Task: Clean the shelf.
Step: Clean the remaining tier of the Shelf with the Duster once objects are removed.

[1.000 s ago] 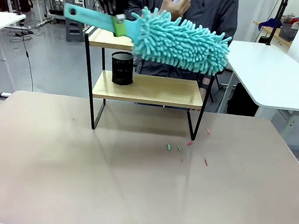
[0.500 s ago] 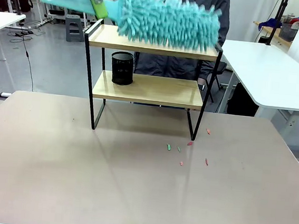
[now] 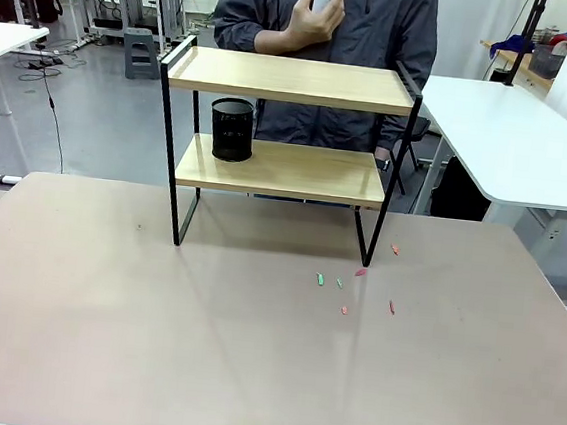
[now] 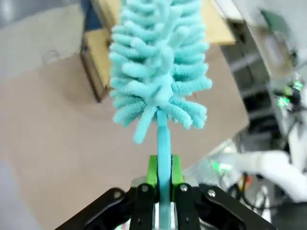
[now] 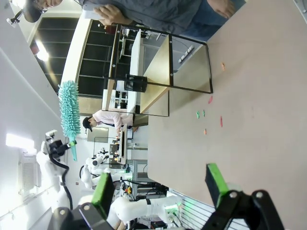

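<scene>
shelf [image 3: 291,78] far centre of table [image 3: 151,340], cup [image 3: 231,129] on lower board, left end. left gripper [image 4: 163,184] clamped on duster [image 4: 158,72] handle, raised high left. right gripper [image 5: 159,184] fingers wide, empty. risk: low sweep clips frame, topples cup, or strikes person [image 3: 361,29] behind.

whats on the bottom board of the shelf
A black mesh cup stands near the left end of the shelf, on its lower board. What the cup holds cannot be seen.
</scene>
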